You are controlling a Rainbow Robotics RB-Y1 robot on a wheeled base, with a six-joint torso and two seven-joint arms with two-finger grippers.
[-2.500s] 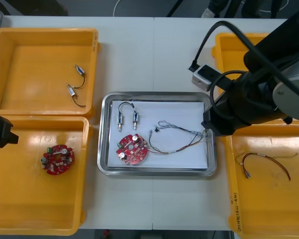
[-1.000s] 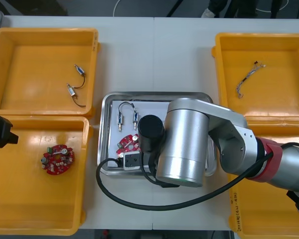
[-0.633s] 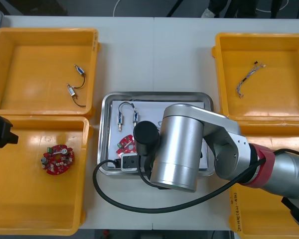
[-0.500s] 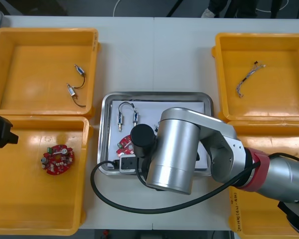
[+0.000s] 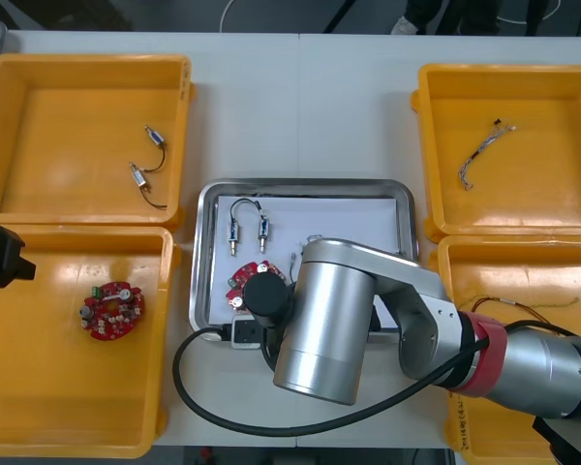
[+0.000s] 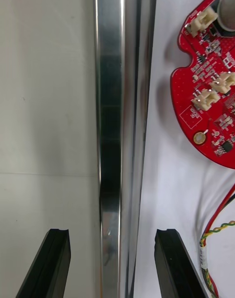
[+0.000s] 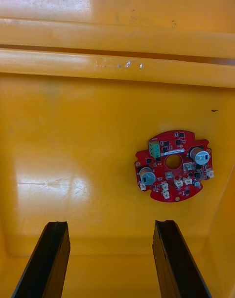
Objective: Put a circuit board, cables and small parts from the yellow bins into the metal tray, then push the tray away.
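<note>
Right tool [image 6: 111,234]: released, fingers astride the near rim of the metal tray [image 6: 110,107], which sits mid-bench [image 5: 300,107] between the yellow bins [image 5: 87,66].
Tray: stiff and smooth, likely slides easily. The loose circuit board [image 6: 210,107] and cables [image 6: 215,234] may shift. Push at the rim wall.
Wrist view gives the straddle, which the arm covers in the front view. Front view gives the open bench beyond.
Left tool [image 7: 110,224]: released, over a bin.

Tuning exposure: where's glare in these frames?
Right wrist view: streaky reflections along the tray rim, straddled by the open right tool. Left wrist view: sheen on the bin floor beyond the open left tool. Front view: right arm hides the tray's near side.
</note>
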